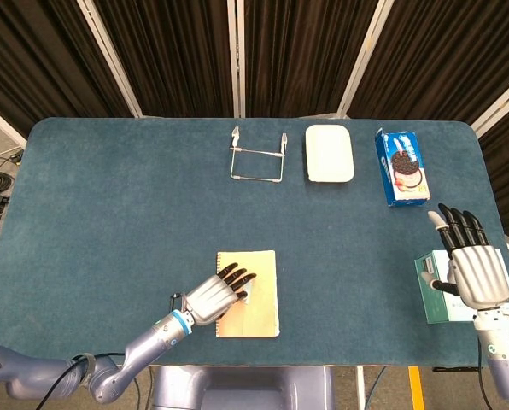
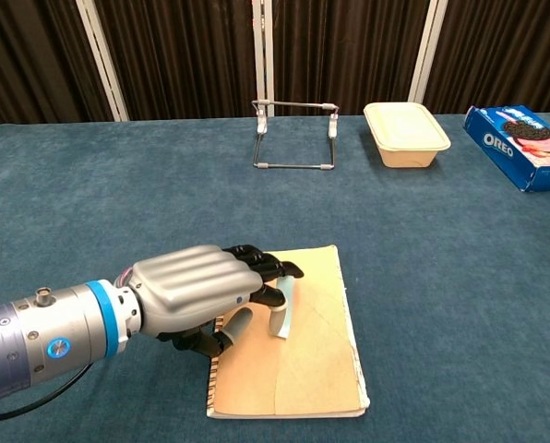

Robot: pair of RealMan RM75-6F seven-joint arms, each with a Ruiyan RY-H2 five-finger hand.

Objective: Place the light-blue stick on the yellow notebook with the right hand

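Item: light-blue stick (image 2: 282, 309), one, lying on the yellow notebook (image 2: 303, 365), one, which sits near the front edge of the tabletop (image 1: 135, 213), a little left of centre. Left hand (image 2: 197, 293): over the notebook's left part, dark fingers (image 2: 266, 268) curled onto the stick; whether they pinch it or merely rest on it cannot be told, since the hand hides the contact. Right hand (image 1: 475, 275): at the front right corner, fingers straight and apart, holding nothing, above a teal box (image 1: 432, 289), one. Judgement: the stick appears already placed on the notebook, though under the left hand, not the right as the task names. To finish well, the fingers should let go gently and lift straight up, so the stick neither drags nor rolls off the cover, and the notebook is not shifted toward the front edge. Other stock, along the back edge of the tabletop: wire stand (image 1: 257, 157), one; cream lidded container (image 1: 329, 153), one; blue Oreo box (image 1: 402, 166), one, nearest the back right corner.
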